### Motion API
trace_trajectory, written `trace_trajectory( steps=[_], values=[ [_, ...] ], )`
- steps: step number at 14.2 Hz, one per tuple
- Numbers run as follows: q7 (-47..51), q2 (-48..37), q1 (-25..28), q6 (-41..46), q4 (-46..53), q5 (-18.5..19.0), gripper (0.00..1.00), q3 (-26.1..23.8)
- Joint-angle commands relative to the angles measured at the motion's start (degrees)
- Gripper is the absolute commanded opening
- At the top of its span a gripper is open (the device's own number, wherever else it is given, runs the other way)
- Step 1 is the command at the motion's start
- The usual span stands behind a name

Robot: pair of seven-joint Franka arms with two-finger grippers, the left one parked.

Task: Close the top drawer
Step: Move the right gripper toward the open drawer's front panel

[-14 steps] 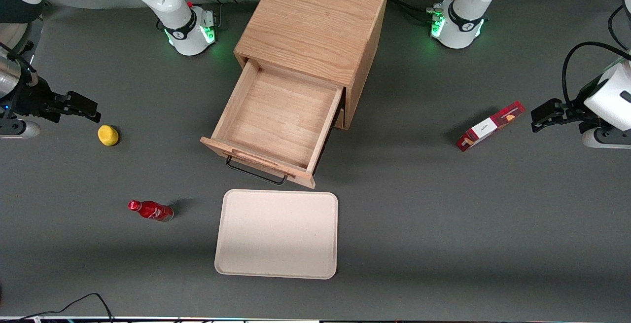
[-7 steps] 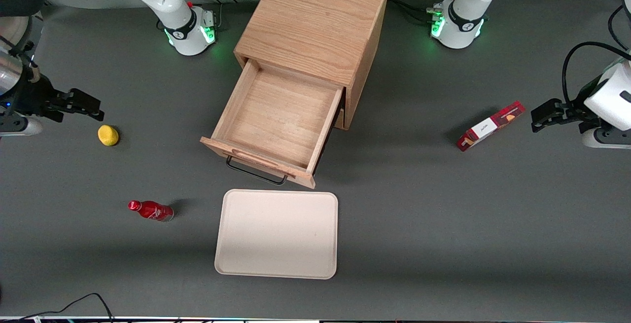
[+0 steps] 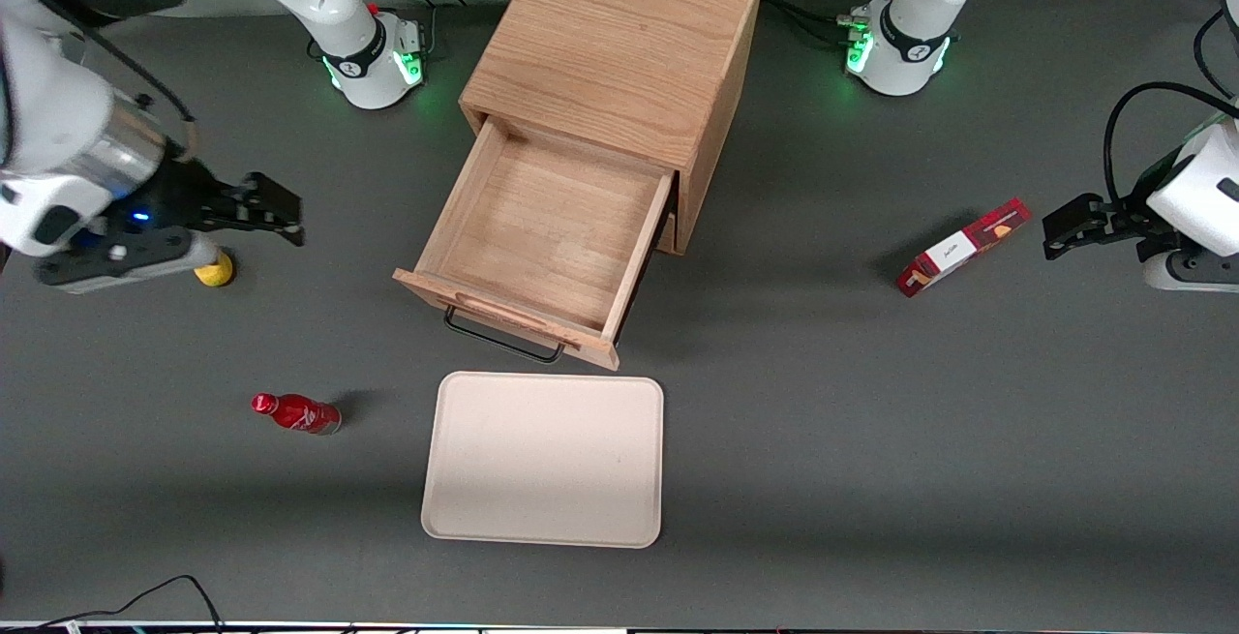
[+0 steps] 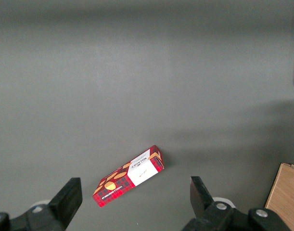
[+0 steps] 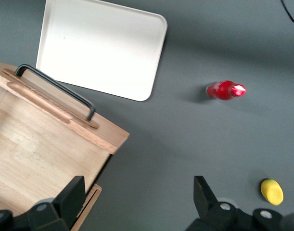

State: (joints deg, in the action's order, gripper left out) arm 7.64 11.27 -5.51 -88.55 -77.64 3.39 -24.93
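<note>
The top drawer [image 3: 542,237] of the light-oak cabinet [image 3: 619,44] stands pulled far out, its inside bare. Its black wire handle [image 3: 503,339] faces the front camera, under a raised wooden lip. My gripper [image 3: 281,218] hangs open above the table beside the drawer, toward the working arm's end, apart from the wood. The right wrist view shows the drawer [image 5: 36,144], its handle [image 5: 57,89], and my gripper [image 5: 137,202] with nothing between its black fingers [image 5: 72,192].
A cream tray [image 3: 542,460] lies in front of the drawer. A red bottle [image 3: 295,413] stands upright nearer the front camera than my gripper. A yellow fruit [image 3: 215,273] sits partly under my wrist. A red box [image 3: 961,247] lies toward the parked arm's end.
My gripper has swung toward the cabinet, from near the table's end to above the yellow fruit, which it now partly covers. The drawer has not moved.
</note>
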Motion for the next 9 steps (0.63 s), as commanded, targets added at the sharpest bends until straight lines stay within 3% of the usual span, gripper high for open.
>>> trace_trajectory(
  steps=[1,9],
  values=[
    [6.6,3.1,0.4,2.2,4.3,5.3,1.0,-6.7],
    [10.3,4.2,0.4,1.5,4.3,4.3,1.0,-12.3]
  ],
)
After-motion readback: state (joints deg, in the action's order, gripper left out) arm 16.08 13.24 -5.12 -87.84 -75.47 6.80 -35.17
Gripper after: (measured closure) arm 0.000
